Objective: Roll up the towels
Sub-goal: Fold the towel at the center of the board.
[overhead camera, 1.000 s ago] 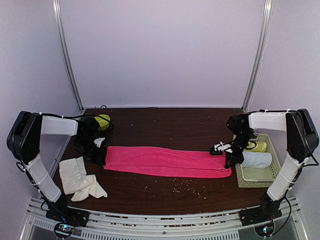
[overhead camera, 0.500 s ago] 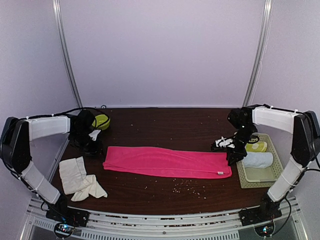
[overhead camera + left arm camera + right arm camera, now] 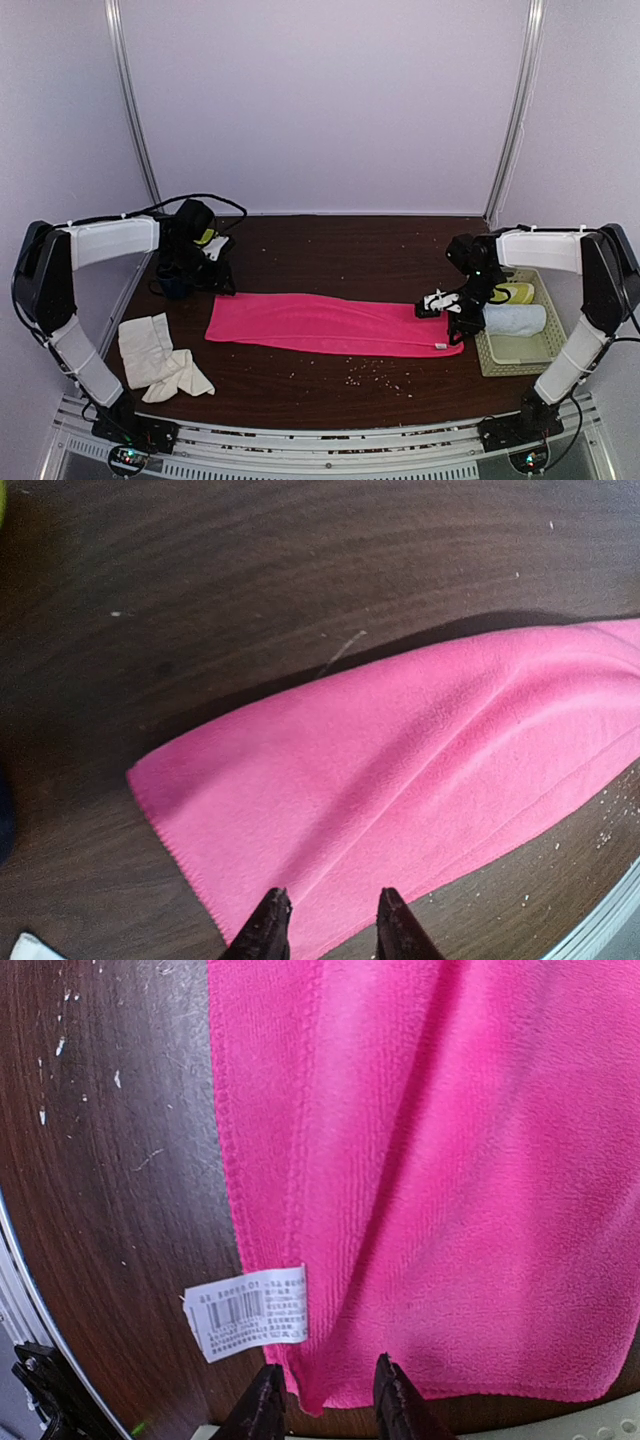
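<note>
The bright pink towel (image 3: 330, 324) lies flat and long across the middle of the dark table. It also fills the left wrist view (image 3: 420, 770) and the right wrist view (image 3: 450, 1160), where a white label (image 3: 248, 1312) shows at its corner. My left gripper (image 3: 205, 270) is open and empty above the towel's left end, its fingertips (image 3: 268, 920) apart. My right gripper (image 3: 452, 308) is open above the towel's right end, one fingertip (image 3: 262, 1400) beside the corner. The cream towel (image 3: 160, 357) lies crumpled at the front left.
A cream plastic basket (image 3: 520, 347) at the right holds a white towel roll (image 3: 515, 319) and a yellow-green roll (image 3: 517, 293). A yellow-green bowl (image 3: 208, 236) sits behind my left arm. Crumbs (image 3: 375, 372) dot the table near the front.
My left gripper has moved back and right, off the towel's left end. My right gripper is still over the towel's right end. The towel lies unchanged.
</note>
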Robot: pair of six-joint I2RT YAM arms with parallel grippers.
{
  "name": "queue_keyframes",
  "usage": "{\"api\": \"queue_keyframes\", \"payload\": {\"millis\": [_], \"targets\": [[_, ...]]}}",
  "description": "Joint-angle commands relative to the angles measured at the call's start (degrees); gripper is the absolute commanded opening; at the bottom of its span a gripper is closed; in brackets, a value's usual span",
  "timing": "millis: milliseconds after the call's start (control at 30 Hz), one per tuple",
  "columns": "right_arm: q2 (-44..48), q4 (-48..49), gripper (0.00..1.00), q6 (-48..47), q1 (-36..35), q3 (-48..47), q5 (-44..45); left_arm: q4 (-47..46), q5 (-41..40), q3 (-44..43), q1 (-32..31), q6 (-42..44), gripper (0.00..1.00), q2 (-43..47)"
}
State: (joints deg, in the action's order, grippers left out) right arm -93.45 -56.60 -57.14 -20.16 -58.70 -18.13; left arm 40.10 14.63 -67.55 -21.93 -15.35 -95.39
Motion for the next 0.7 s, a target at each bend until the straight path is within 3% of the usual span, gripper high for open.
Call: {"api": "queue_keyframes", "payload": {"millis": [0,133,333,533,667], "targets": [[2.3,1.9,0.33,1.6,-1.9,1.7,0.9,-3.0,1.9,-1.7,-3.1,0.1,0.27,-3.8],[5.0,5.8,0.33,4.0,-2.7,2.5,3.9,-5.2,2.6,-2.1,-8.4,4.3,0.26,-3.2],[6.0,6.3,0.35,3.6,-4.5,4.8,3.9,-14.7,-8.3,-0.4,-23.9,15.7,0.4,0.7],[4.6,6.3,0.34,4.1,-4.8,7.0,3.4,-34.5,-8.4,5.7,-29.0,22.8,0.43,1.1],[5.9,7.1,0.34,4.7,-4.8,8.0,3.7,-40.7,-9.1,5.9,-31.9,26.9,0.45,-2.0]]}}
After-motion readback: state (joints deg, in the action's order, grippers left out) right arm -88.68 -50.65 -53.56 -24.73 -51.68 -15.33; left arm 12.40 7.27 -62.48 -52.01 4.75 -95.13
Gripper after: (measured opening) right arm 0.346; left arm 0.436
